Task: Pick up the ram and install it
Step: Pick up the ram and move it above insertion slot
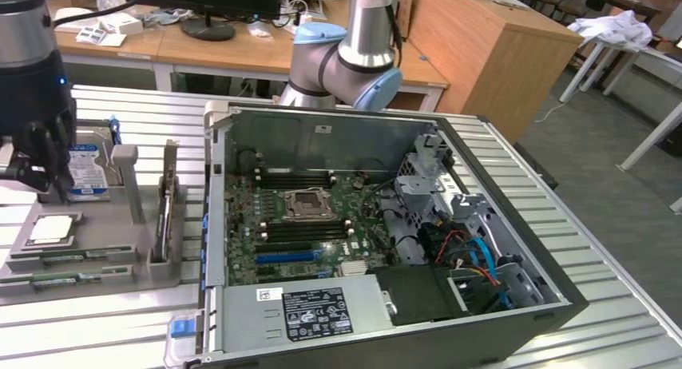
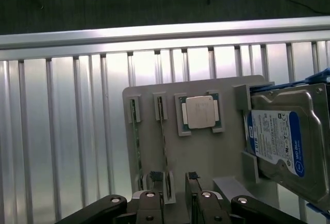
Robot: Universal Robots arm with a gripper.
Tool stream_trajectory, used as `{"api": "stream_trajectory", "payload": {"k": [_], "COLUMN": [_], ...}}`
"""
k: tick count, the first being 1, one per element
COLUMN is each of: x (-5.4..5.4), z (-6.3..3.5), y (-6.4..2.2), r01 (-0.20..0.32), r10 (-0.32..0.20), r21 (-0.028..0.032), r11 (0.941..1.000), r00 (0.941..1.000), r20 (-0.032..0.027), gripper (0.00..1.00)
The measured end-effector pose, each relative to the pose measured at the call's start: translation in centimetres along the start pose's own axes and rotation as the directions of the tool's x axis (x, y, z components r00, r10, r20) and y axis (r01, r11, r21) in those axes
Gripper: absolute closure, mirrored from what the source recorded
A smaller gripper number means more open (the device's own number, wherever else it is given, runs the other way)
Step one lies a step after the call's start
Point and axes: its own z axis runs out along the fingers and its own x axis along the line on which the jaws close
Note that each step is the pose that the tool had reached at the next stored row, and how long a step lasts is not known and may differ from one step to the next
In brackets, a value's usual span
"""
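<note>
The hand hangs wide over the ram. Slightly off-centre, a finger could jab the neighbouring stick.

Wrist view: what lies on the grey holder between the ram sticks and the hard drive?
The square silver processor chip, seated in its own recess, with the ram sticks on one side and the hard drive on the other, in the wrist view.

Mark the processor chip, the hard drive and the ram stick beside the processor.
processor chip [image 2: 200, 112]: wrist view, centre of its silver lid.
hard drive [image 2: 278, 141]: wrist view, on its blue-white label.
ram stick [image 2: 164, 136]: wrist view, middle of its length.
</note>
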Motion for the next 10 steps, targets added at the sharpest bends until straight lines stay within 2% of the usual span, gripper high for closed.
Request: {"api": "stream_trajectory", "payload": {"k": [10], "x": [0.0], "z": [1.82], "y": [-0.07], "r01": [0.011], "r10": [-0.011], "r21": [-0.0003], "r11": [0.9999], "r00": [0.9999], "r20": [-0.0005], "gripper": [0.69]}}
